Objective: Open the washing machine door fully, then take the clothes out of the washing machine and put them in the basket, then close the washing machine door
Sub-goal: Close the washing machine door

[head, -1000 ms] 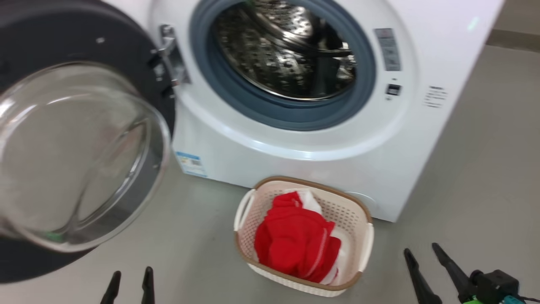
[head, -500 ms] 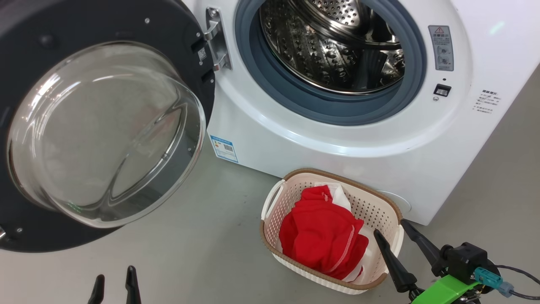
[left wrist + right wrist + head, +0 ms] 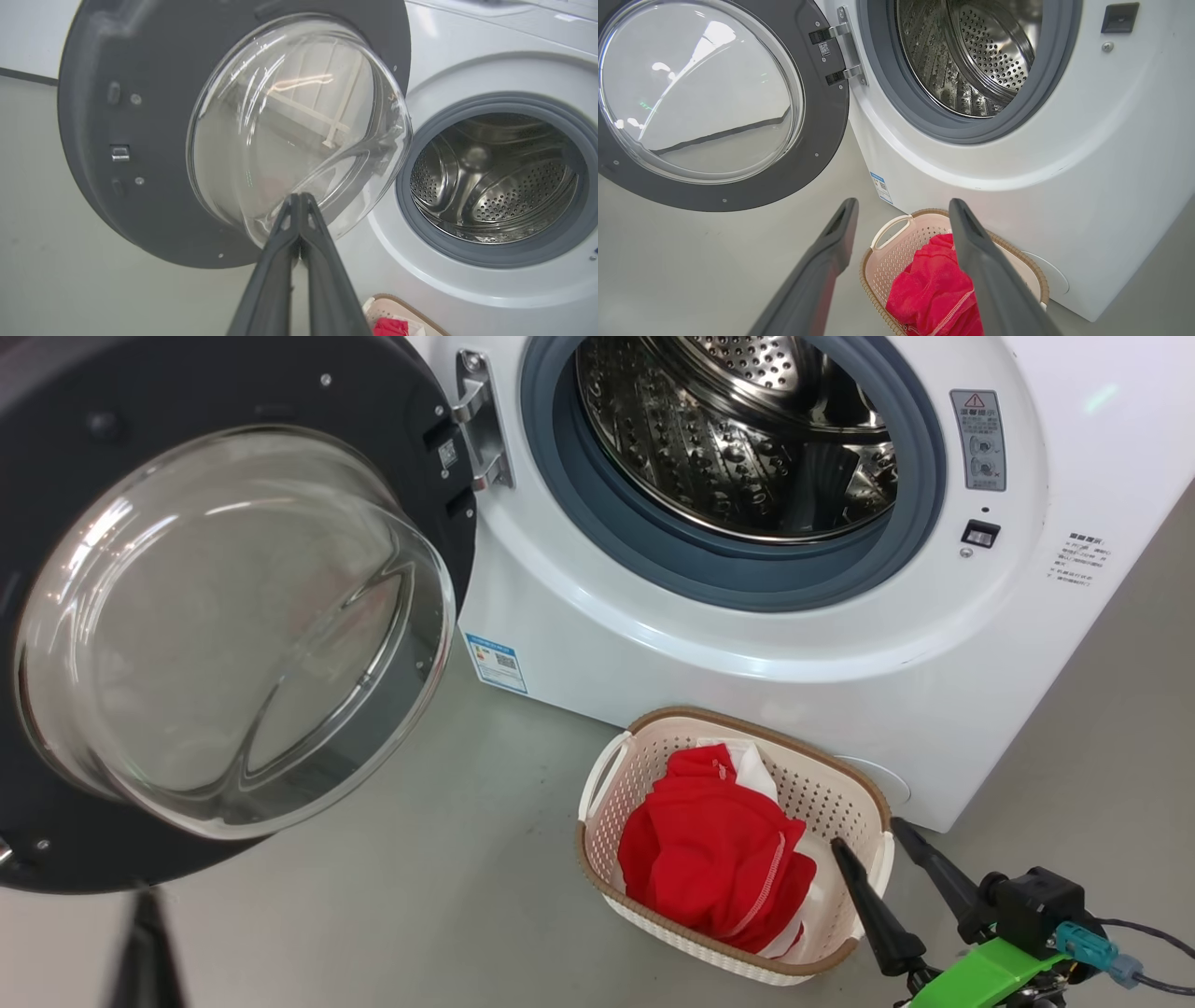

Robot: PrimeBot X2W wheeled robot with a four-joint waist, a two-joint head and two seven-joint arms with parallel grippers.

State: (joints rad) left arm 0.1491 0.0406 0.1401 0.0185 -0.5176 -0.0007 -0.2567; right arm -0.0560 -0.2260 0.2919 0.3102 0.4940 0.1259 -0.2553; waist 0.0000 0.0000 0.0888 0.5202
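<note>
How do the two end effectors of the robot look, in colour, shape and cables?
The right end effector has two long, tapered black fingers on a black block, with a bright green bracket, a teal connector and a dark cable. The left end effector has similar slim dark grey fingers.

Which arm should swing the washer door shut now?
Left. The left gripper, jaws shut, points at the washing machine door just ahead; the right gripper hangs open by the basket, away from it.

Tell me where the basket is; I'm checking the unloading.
Head view, lower right of centre: the basket stands on the floor before the washing machine's front, clothes inside.
</note>
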